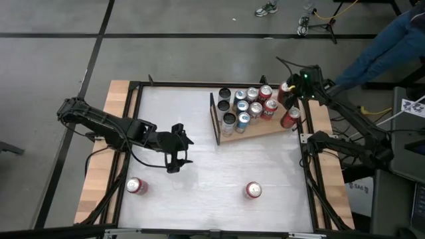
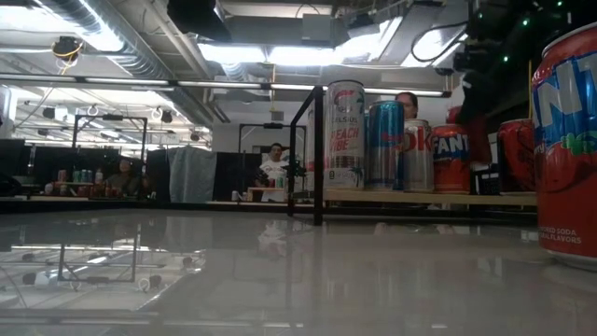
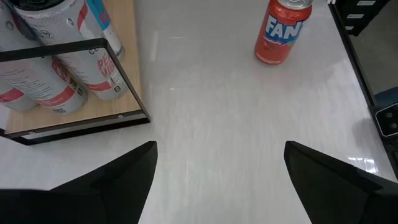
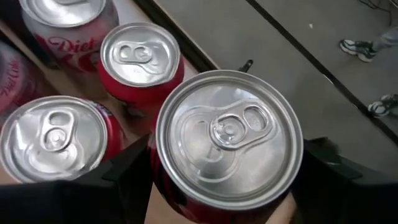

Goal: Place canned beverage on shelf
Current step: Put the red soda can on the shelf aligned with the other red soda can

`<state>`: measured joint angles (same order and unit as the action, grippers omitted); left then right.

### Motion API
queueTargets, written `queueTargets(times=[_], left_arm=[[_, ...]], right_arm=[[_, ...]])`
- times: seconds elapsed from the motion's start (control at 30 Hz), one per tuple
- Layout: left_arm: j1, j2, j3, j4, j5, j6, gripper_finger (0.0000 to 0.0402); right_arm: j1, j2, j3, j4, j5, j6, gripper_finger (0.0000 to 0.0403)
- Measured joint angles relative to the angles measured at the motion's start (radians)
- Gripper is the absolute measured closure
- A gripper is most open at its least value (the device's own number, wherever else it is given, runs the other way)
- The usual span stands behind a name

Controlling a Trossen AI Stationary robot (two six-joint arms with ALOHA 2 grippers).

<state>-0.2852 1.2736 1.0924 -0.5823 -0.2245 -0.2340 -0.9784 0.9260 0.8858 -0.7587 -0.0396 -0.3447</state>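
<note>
The shelf is a light wooden board at the table's far right, with a black frame at its left end. Several cans stand on it. At its far right corner my right gripper is shut on a red can, above other red cans. My left gripper hangs open over the table's left middle, with nothing between its fingers. Two more red cans stand on the white tabletop near the front. My right gripper pinches the red can's side wall just under the top rim, one finger on each side. The fingers slant down from above. The can's silver top faces up toward the wrist. The can hides whether its bottom rests on anything.
The low view shows a red Fanta can close at the right and the shelf's cans behind it. A red can stands at the shelf's right end. A person's leg shows beyond the table's far right.
</note>
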Motion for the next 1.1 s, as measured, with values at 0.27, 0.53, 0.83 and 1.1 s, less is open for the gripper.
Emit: queueTargets(times=[0.27,0.53,0.83,1.1], left_arm=[[0.0,0.0,0.0,0.0,0.0,0.0,0.0059],[0.0,0.0,0.0,0.0,0.0,0.0,0.0059],[0.0,0.0,0.0,0.0,0.0,0.0,0.0059],[0.0,0.0,0.0,0.0,0.001,0.0,0.0059]], right_arm=[[0.001,0.0,-0.083,0.084,-0.007,-0.001,0.0116],[0.001,0.0,-0.127,0.111,-0.007,0.008,0.0116],[0.001,0.0,-0.151,0.112,-0.006,0.024,0.0116],[0.001,0.0,-0.151,0.111,0.001,0.032,0.0112]])
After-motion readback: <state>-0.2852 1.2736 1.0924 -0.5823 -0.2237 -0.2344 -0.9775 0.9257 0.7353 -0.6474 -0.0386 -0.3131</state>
